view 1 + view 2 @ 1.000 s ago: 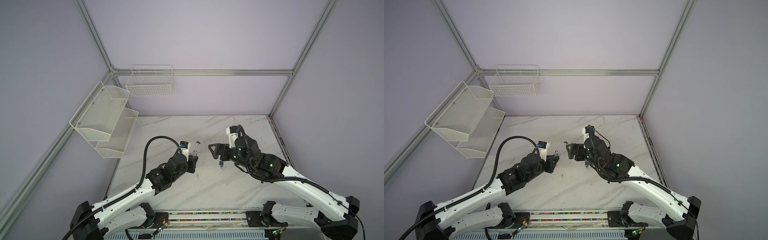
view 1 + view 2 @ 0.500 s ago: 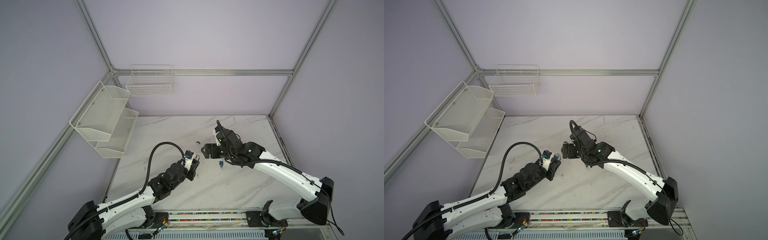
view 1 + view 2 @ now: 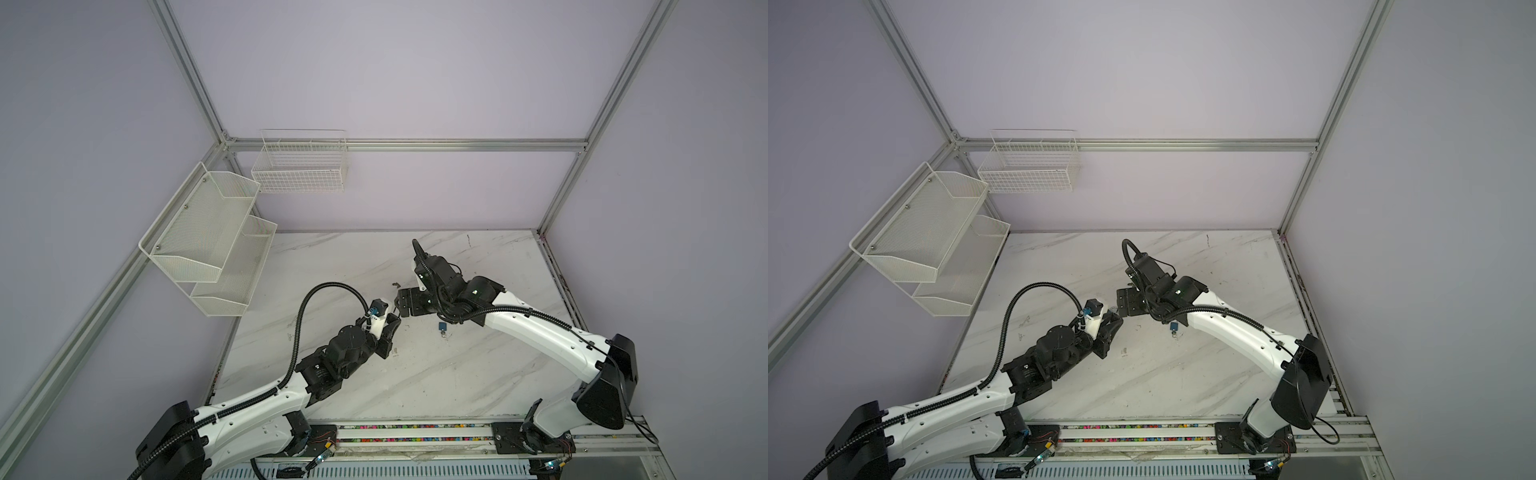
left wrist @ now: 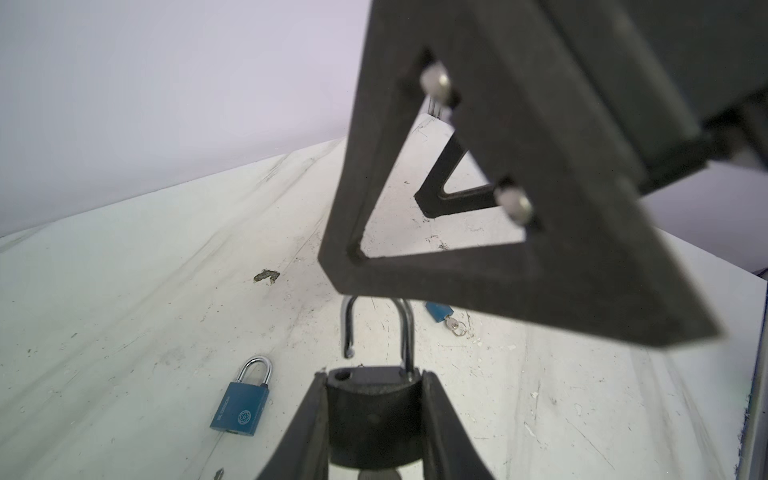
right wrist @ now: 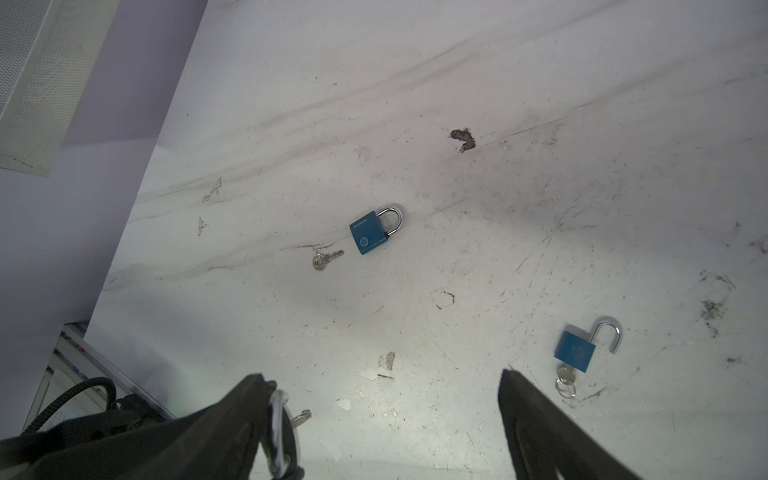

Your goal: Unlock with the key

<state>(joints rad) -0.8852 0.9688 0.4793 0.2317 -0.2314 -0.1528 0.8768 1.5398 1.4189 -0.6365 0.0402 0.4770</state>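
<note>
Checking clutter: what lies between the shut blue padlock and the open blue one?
Only bare white marble table separates the shut blue padlock from the open blue padlock, in the right wrist view.

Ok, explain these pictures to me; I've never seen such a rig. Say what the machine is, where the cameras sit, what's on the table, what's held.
Two robot arms with pincer grippers work over a marble table. Two pictures look down from overhead; two come from wrist cameras. The left gripper is shut on a padlock with its shackle open. The right gripper is open, empty. On the table: a closed blue padlock, a loose key beside it, and an open blue padlock, key inserted.
</note>
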